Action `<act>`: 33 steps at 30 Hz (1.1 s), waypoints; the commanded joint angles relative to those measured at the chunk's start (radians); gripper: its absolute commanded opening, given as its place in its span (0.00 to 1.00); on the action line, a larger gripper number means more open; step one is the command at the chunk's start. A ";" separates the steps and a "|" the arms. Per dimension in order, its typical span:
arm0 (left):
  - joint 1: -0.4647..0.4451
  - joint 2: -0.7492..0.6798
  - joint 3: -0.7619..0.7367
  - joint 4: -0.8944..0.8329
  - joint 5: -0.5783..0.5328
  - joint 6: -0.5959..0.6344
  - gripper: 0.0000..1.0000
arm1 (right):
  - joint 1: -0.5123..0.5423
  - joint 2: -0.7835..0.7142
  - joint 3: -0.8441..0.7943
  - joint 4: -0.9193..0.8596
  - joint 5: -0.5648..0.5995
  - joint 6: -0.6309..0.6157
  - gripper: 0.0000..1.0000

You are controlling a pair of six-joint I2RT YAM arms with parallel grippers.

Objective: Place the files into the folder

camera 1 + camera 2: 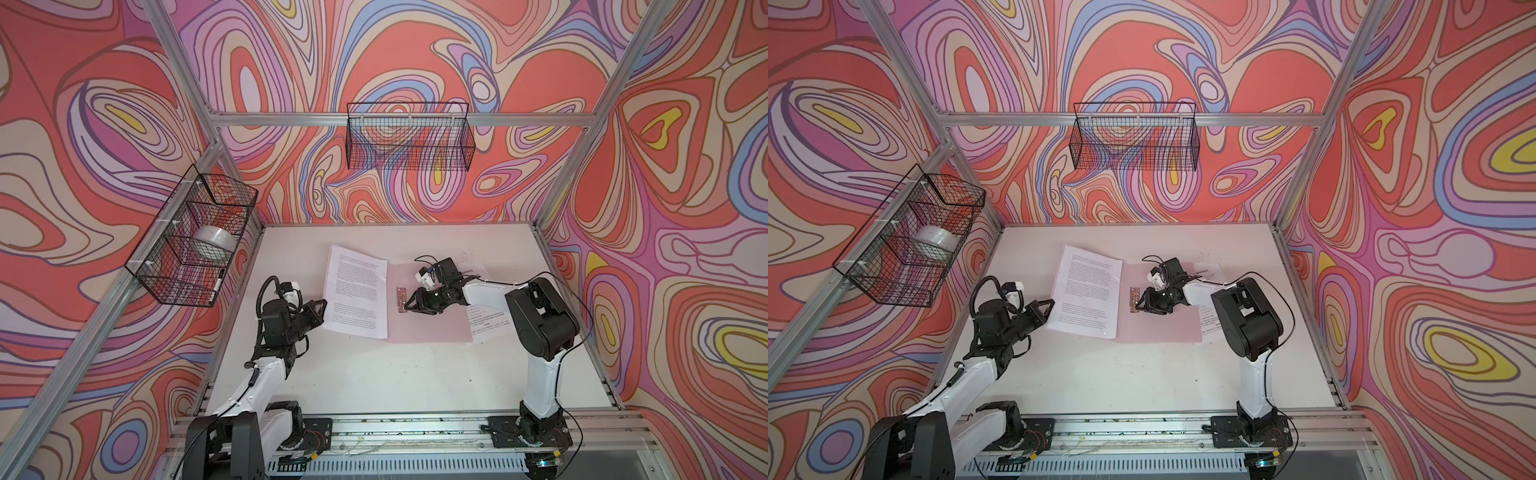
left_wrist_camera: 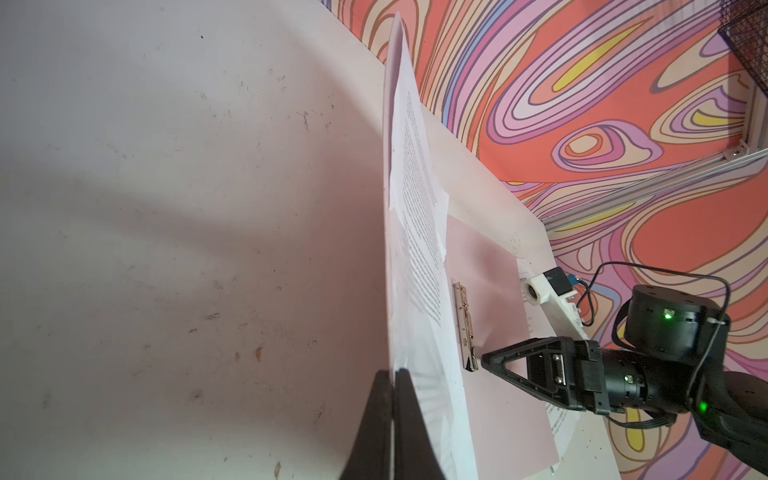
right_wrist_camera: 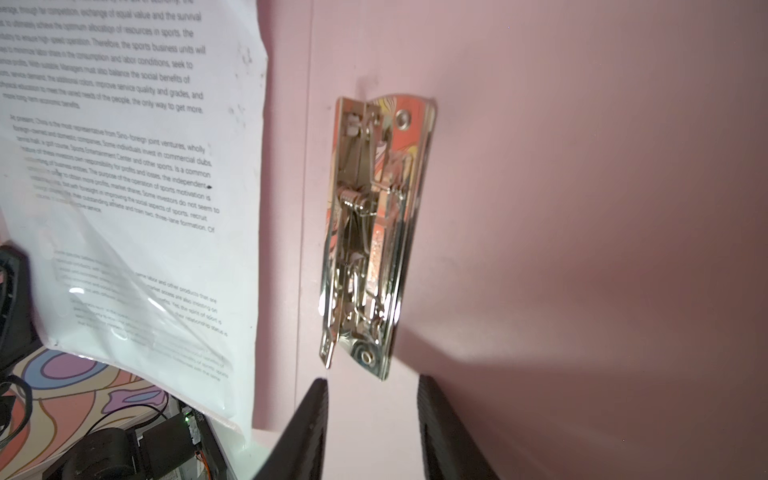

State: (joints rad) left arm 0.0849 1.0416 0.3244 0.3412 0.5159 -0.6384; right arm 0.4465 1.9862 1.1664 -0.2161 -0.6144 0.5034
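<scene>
**Left pinching the files, right spread at the clip**

My left gripper (image 2: 392, 372) is pressed together on the outer edge of the files (image 1: 356, 291), a small stack of white sheets printed with black text. In the left wrist view the paper edge runs straight in between my two black fingers (image 2: 374, 415). The side I pinch is raised off the white table (image 1: 374, 374), and the stack slopes down toward its far edge. That far edge lies on the pale pink folder (image 1: 428, 328), just beside the metal clip (image 1: 401, 299) and not under it.

The folder lies open near the middle of the table, and in both top views its bare pink leaf stretches toward my right arm. The shiny clip sits along its inner spine.

My right gripper (image 3: 372, 382) hovers low over that pink leaf with its jaws spread and nothing between them. Its fingertips point at the near end of the clip, just beside it; I cannot tell whether they touch it.

Another printed sheet (image 1: 486, 324) sticks out from under the folder's edge below my right arm.
</scene>
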 commanded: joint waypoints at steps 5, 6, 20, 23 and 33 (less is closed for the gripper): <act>0.004 -0.013 -0.010 -0.008 -0.013 0.021 0.00 | 0.002 -0.016 0.027 -0.087 0.075 0.013 0.38; 0.004 -0.014 -0.013 -0.007 -0.014 0.022 0.00 | 0.002 -0.031 0.026 -0.081 0.081 0.018 0.39; 0.003 -0.069 -0.018 -0.058 -0.060 0.059 0.00 | 0.074 -0.004 0.154 -0.132 0.134 0.047 0.09; 0.003 -0.058 -0.015 -0.048 -0.049 0.057 0.00 | 0.095 0.013 0.165 -0.140 0.143 0.047 0.09; 0.002 -0.050 -0.013 -0.037 -0.038 0.053 0.00 | 0.123 0.056 0.168 -0.165 0.204 0.056 0.13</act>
State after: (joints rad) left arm 0.0849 0.9871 0.3195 0.2955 0.4812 -0.6052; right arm 0.5629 2.0319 1.3231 -0.3645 -0.4526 0.5568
